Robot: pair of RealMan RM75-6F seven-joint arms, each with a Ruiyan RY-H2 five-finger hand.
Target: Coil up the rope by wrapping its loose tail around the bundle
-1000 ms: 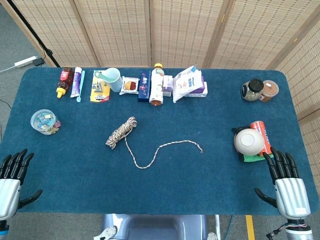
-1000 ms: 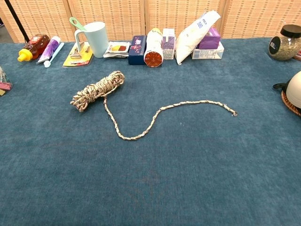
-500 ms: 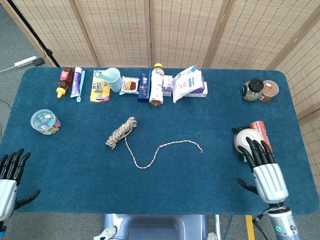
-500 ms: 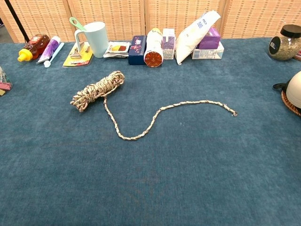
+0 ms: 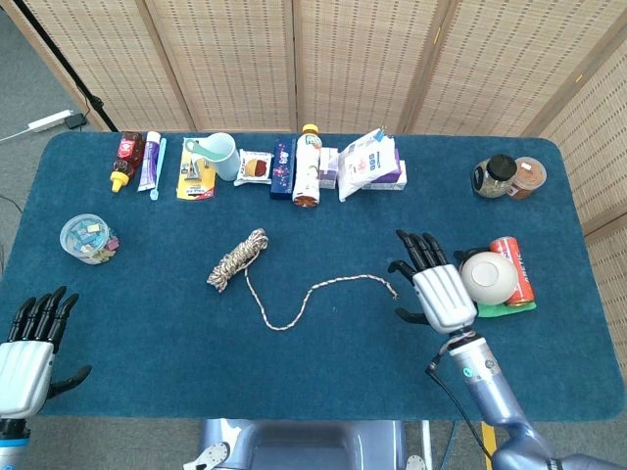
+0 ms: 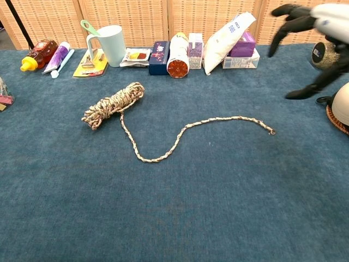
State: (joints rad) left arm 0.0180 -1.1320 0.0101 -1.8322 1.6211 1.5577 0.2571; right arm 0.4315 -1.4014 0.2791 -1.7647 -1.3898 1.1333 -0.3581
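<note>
A speckled rope bundle (image 5: 236, 259) (image 6: 113, 105) lies left of the table's middle. Its loose tail (image 5: 312, 295) (image 6: 180, 138) curves down and then right, ending at a tip (image 5: 395, 293) (image 6: 271, 131). My right hand (image 5: 433, 282) (image 6: 313, 38) hovers open just right of that tip, fingers spread, holding nothing. My left hand (image 5: 31, 348) stays open at the near left edge, far from the rope; the chest view does not show it.
A row of items lines the far edge: sauce bottle (image 5: 124, 162), mug (image 5: 218, 156), drink bottle (image 5: 308, 166), white bags (image 5: 367, 164). A tub (image 5: 87, 238) sits left. A white round lid (image 5: 488, 277) and red can (image 5: 513, 262) lie beside my right hand; jars (image 5: 509, 176) stand far right.
My right hand has travelled from the near right corner up and leftward to the tail's tip, entering the chest view. The left hand shifted slightly. The rope has not moved.
</note>
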